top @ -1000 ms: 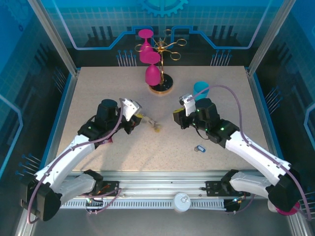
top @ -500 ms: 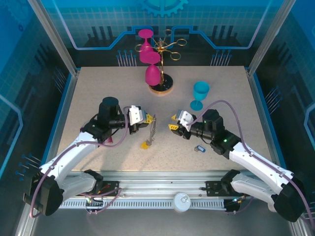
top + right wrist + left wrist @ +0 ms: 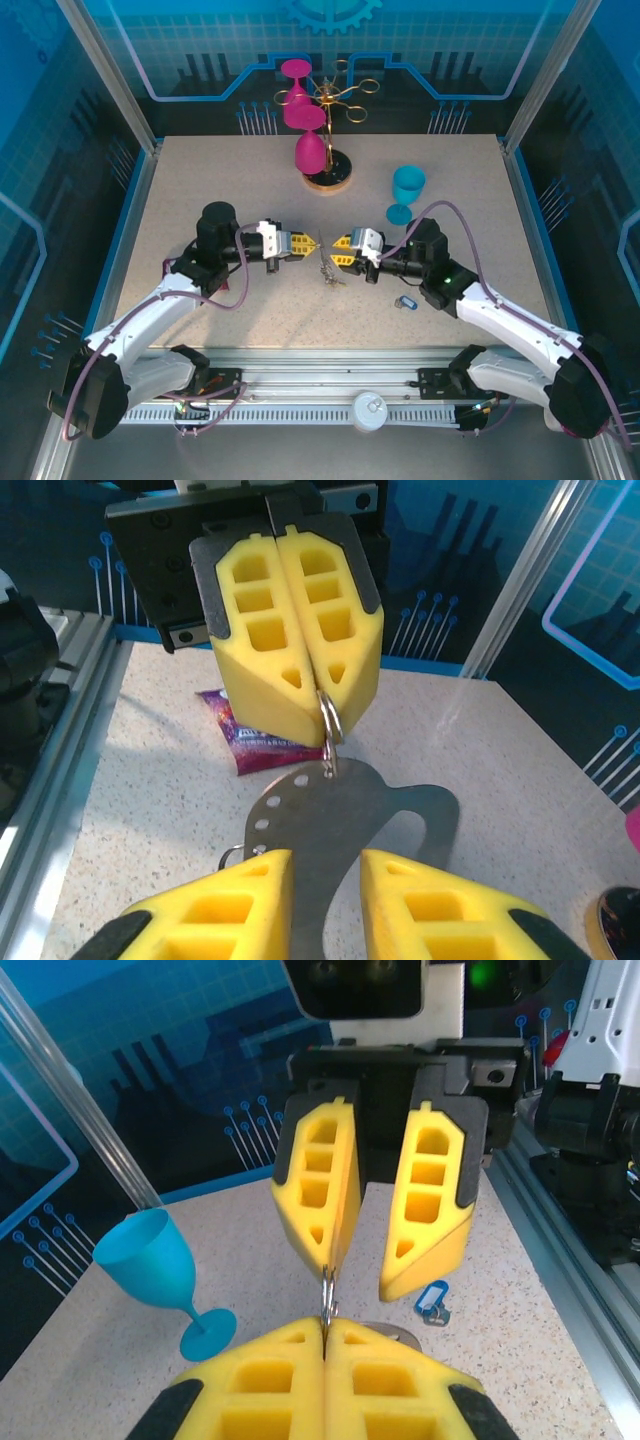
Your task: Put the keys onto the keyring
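The left gripper (image 3: pixel 308 243) is pinched shut on the keyring (image 3: pixel 330 718) near the middle of the top view, with small metal links (image 3: pixel 328 272) hanging just below. The right gripper (image 3: pixel 338 252) sits nose to nose with it, jaws apart, and a flat metal plate (image 3: pixel 340 820) shows between them. The blue key (image 3: pixel 405 302) lies on the counter (image 3: pixel 200 180), lower right.

No legible txt or nos. anywhere; print on purple packet (image 3: pixel 262 742) too blurred to read.
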